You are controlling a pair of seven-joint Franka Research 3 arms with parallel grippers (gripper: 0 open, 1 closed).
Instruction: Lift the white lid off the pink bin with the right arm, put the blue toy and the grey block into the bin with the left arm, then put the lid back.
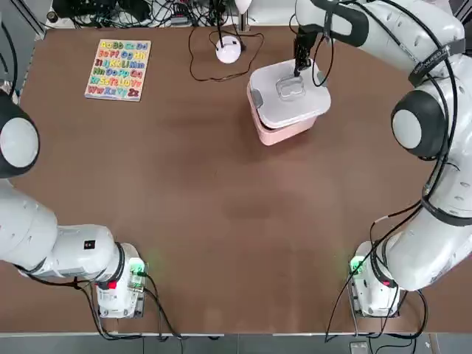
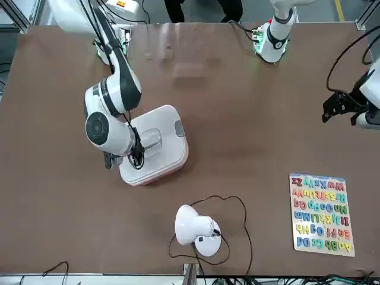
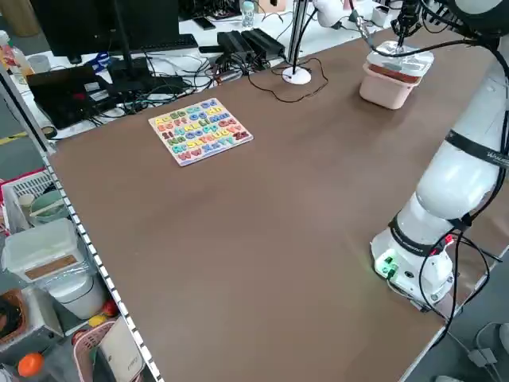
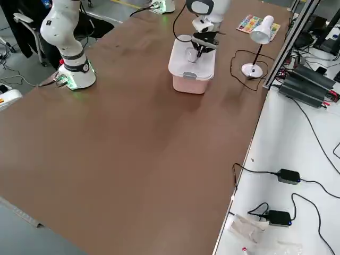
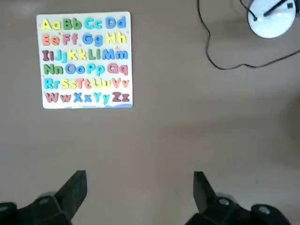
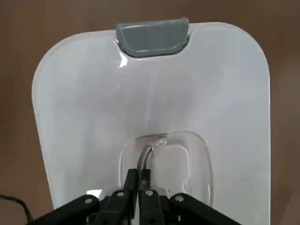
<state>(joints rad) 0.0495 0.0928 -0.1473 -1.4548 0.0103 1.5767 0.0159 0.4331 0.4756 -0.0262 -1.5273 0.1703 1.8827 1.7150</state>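
The white lid [image 1: 269, 103] lies over the pink bin [image 1: 284, 134] at the far right of the table, slightly askew; I cannot tell if it rests on the rim. My right gripper [image 1: 299, 72] reaches down into the lid's recessed handle. In the right wrist view its fingers [image 6: 140, 180] are shut on the handle bar of the lid [image 6: 150, 93]. My left gripper [image 5: 140, 176] hangs open and empty above bare table on the left side, near the alphabet board. The blue toy and the grey block are out of view.
A colourful alphabet puzzle board [image 1: 118, 70] lies at the far left. A white desk lamp [image 1: 228, 50] with a looping black cable stands at the far edge beside the bin. Both arm bases [image 1: 122, 284] sit at the near edge.
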